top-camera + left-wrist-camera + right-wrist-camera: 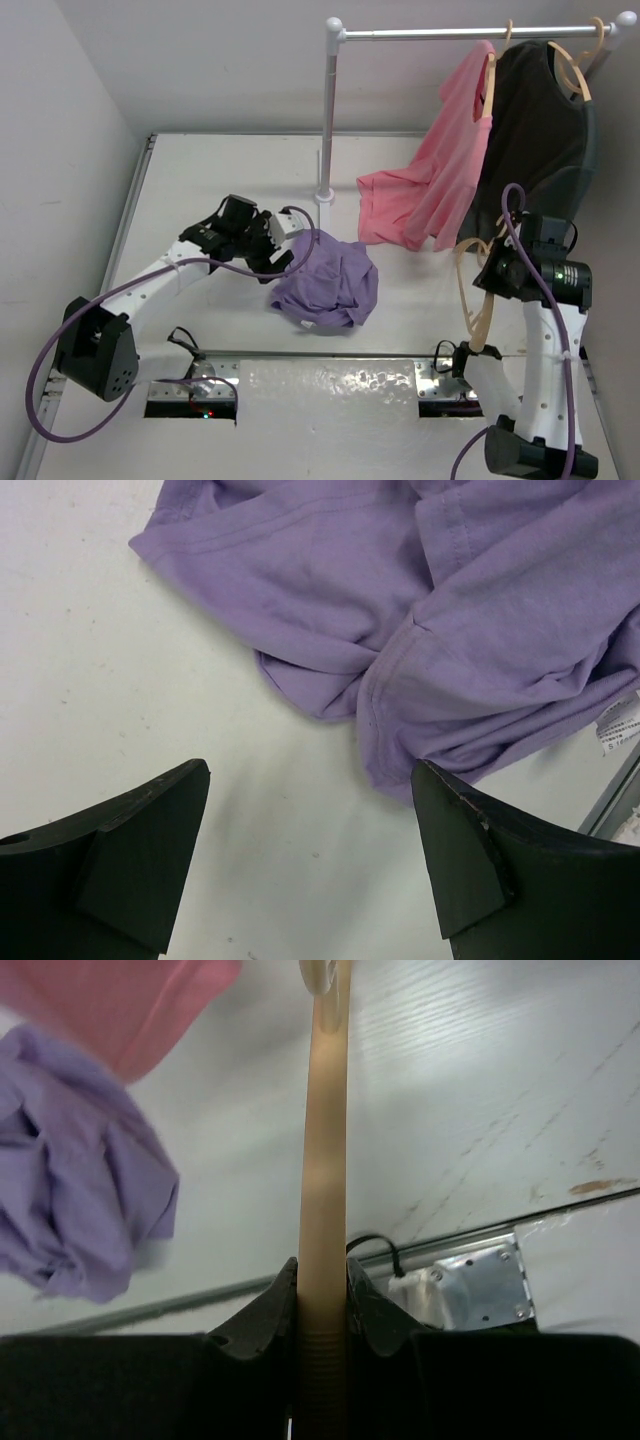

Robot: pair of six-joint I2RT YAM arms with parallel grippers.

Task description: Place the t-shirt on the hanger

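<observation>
**benchrat:** White table [220,180], with a clothes rail [420,33] at the far right corner carrying a pink shirt [430,190] and a black shirt [540,140]. The lavender t-shirt [325,285] is dumped in a crumpled heap about mid-table, a bit closer to the near edge. How would you even grab that?

**tino_k:** It looks like light, floppy cotton with zero stiffness, so I'd expect it to sag and trail from wherever you pinch it. I'd go for a stitched edge, since a seam should hold better than loose middle cloth. The left gripper [311,767] is spread wide with nothing in it, just beside the heap on its left side.

**benchrat:** And the hanger?

**tino_k:** The hanger [322,1140] is clamped in the right gripper [322,1285] on a straight stretch, over the right side of the table and well apart from the shirt. It's thin, stiff, smooth plastic, so the cloth could slide off. The neck opening is buried in the folds, so I can't tell where it is.
</observation>
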